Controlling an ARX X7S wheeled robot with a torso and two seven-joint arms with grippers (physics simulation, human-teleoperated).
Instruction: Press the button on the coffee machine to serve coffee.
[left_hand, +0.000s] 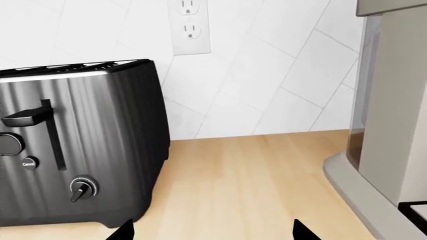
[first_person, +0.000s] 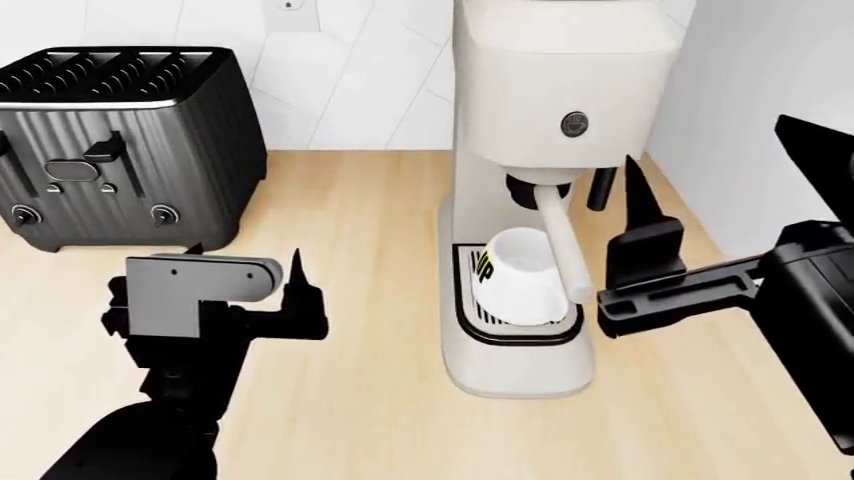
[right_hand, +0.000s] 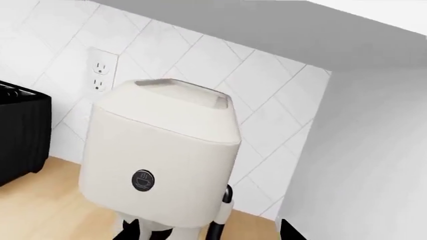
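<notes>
The cream-white coffee machine (first_person: 561, 70) stands in the middle of the wooden counter, with a white cup (first_person: 521, 275) on its drip tray (first_person: 467, 318) under the spout. The small round dark button (first_person: 575, 123) sits on the front of its head. It also shows in the right wrist view (right_hand: 143, 180), ahead of and above the fingertips. My right gripper (first_person: 714, 165) is open and empty, to the right of the machine at about wand height, not touching it. My left gripper (first_person: 247, 260) is open and empty over the counter, between the toaster and the machine.
A black ribbed toaster (first_person: 120, 140) stands at the back left, close ahead of my left gripper in the left wrist view (left_hand: 80, 145). A white side wall (first_person: 774, 70) is close to the right of the machine. A wall outlet (left_hand: 191, 25) is on the tiled backsplash.
</notes>
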